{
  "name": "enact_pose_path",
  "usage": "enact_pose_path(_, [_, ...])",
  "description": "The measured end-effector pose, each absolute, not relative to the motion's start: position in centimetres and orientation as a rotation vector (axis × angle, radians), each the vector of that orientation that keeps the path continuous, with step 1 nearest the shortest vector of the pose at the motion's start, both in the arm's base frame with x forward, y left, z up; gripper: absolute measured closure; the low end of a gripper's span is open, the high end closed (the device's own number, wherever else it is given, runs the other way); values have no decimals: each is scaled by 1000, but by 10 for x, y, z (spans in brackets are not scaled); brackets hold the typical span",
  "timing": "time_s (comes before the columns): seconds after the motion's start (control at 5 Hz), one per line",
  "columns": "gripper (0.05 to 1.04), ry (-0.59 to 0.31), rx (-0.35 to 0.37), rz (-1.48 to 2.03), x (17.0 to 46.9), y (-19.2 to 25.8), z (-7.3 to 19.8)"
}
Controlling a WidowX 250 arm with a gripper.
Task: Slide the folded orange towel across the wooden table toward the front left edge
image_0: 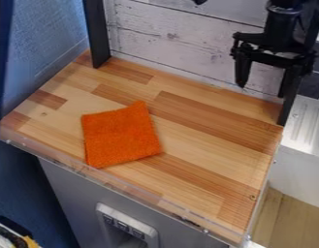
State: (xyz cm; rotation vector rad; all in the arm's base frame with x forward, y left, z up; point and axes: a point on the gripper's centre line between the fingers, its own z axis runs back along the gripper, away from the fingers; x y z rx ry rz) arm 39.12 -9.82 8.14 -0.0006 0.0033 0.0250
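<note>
striped wooden worktop [213, 140]: square orange cloth [120, 135] lies flat, left of centre; black two-finger gripper [262, 91], wide and empty, hangs upper right. stage judged pre-contact; grasping would require travel across and down.

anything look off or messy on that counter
Nothing looks spilled or damaged. Only the orange cloth seems a bit untidy: it lies askew to the edges of the counter, left of its middle, with one corner jutting toward the back. The pincer hangs open at the back right.
</note>
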Motion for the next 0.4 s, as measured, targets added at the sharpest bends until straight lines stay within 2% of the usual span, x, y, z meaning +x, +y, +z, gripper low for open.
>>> enact_pose_path(0.4, [83, 25, -9, 27, 392, -100, 75])
